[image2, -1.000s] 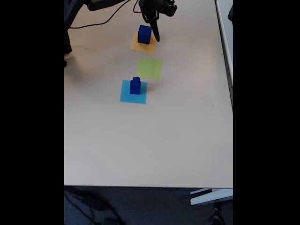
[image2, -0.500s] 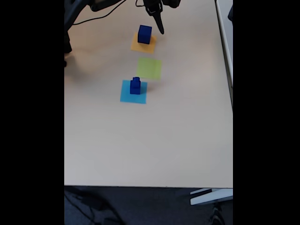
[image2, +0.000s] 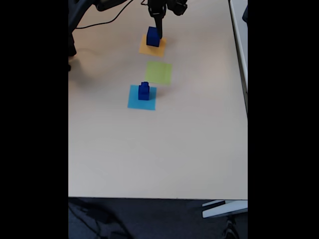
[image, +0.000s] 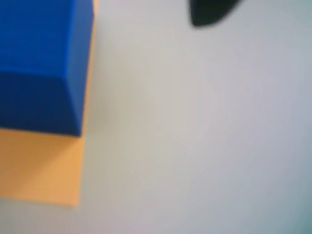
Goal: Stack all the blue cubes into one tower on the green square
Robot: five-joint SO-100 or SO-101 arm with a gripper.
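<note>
table (image2: pixel 149 149): smooth, matt pale beige top, looks like laminate
large blue cube (image: pixel 39 63): solid hard plastic look, even matt faces, crisp edges
orange-yellow square (image: pixel 39 165): thin flat sheet, paper-like, matt
green square (image2: pixel 159 72): thin, flat, matt patch, paper-like
light blue square (image2: pixel 134 101): same thin matt sheet
fingers (image2: pixel 158 22): black, dull, plastic-looking

Dark blue cubes (image2: pixel 144 90); lime-green square (image2: pixel 159 72); orange-yellow square (image2: pixel 151 47); light blue square (image2: pixel 141 97); beige table (image2: pixel 159 144)
</note>
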